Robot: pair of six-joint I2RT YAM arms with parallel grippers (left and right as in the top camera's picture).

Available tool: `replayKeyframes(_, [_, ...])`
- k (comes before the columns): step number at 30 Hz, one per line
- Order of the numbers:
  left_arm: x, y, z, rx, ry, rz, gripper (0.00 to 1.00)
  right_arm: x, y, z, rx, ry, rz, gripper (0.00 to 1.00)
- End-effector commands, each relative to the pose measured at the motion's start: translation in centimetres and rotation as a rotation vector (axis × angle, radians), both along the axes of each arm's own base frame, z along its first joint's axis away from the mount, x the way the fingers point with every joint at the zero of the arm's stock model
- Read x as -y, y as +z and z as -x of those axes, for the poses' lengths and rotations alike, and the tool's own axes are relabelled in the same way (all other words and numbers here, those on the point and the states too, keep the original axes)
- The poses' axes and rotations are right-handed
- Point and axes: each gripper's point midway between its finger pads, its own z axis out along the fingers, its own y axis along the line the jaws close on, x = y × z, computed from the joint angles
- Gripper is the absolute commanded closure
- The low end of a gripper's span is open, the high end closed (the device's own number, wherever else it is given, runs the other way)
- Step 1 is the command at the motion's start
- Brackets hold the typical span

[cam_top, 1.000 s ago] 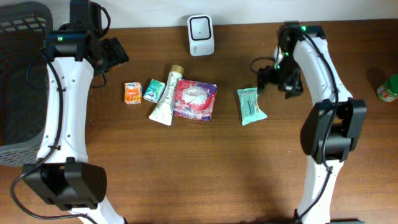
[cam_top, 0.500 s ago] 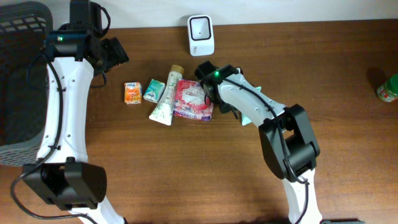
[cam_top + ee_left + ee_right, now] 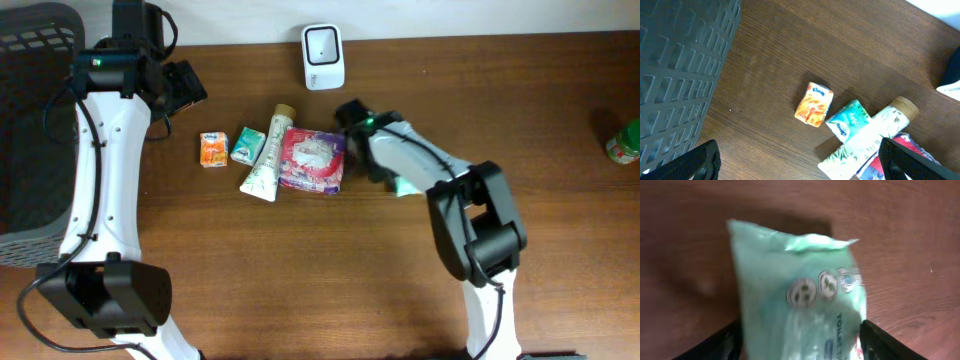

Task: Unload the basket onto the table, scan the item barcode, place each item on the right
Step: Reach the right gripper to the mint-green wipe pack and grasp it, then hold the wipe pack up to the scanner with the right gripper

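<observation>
Wooden table [image 3: 300,290] is seen, with a dark basket [image 3: 30,150] at its 9 o'clock. Left gripper [image 3: 802,157] is spread wide. Right gripper [image 3: 797,340] is held apart astride the green pack [image 3: 795,280] (blurred), at 3 o'clock of the red pouch [image 3: 315,158]; contact cannot be told.

The table [image 3: 300,270] is brown wood with a fine straight grain and a low satin sheen. Between the matt black fingers [image 3: 725,342] of the right claw [image 3: 800,342] lies a mint-green wipes pack [image 3: 800,300] of soft plastic film, creased and faintly glossy. Ahead of the left claw [image 3: 800,165], an orange Kleenex pack [image 3: 814,104] and a teal tissue pack [image 3: 846,120] wear shiny film wrap. The white tube [image 3: 865,142] beside them looks like smooth plastic, with a matt tan cap [image 3: 904,107]. Off to that claw's side stands a grey basket [image 3: 675,65] of matt moulded plastic lattice. Near the right claw, the red pouch [image 3: 314,160] is crinkled and glossy, and the scanner [image 3: 323,56] is smooth white plastic.
</observation>
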Motion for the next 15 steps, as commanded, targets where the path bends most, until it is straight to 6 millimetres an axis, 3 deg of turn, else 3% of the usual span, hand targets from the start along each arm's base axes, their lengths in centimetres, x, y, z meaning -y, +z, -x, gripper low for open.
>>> replayKeyframes(1, [-0.1,-0.1,0.0,-0.002,0.011,-0.002,0.01,0.8,-3.0,1.9,-0.140,-0.030,-0.144,0.38])
replayKeyframes(2, [-0.1,0.0,0.1,-0.001,0.011,-0.002,0.01,0.7,-3.2,2.0,-0.154,-0.036,-0.179,0.42])
replayKeyframes(4, [-0.1,-0.1,0.0,-0.002,0.011,-0.003,0.01,-0.2,-3.4,2.1,-0.177,-0.043,-0.261,0.60])
replayKeyframes(7, [-0.1,0.0,0.1,-0.001,0.011,-0.002,0.01,-1.6,-1.0,1.3,-0.200,-0.061,-0.383,0.67])
replayKeyframes(8, [-0.1,0.0,0.1,-0.001,0.011,-0.002,0.01,-2.8,1.7,0.1,-0.197,-0.063,-0.498,0.77])
replayKeyframes(9, [-0.1,0.0,0.1,-0.001,0.011,-0.002,0.01,-4.5,4.0,-0.7,-0.207,-0.022,-0.638,0.80])
replayKeyframes(11, [-0.1,-0.1,0.0,-0.002,0.011,-0.002,0.01,-8.6,10.7,-2.1,-0.205,0.142,-1.032,0.80])
replayKeyframes(13, [-0.1,0.0,0.1,-0.001,0.011,-0.002,0.01,-10.6,15.2,-2.2,-0.192,0.241,-1.315,0.80])
replayKeyframes(15, [-0.1,-0.1,0.0,-0.002,0.011,-0.002,0.01,-11.6,18.1,-1.9,-0.190,0.319,-1.525,0.80])
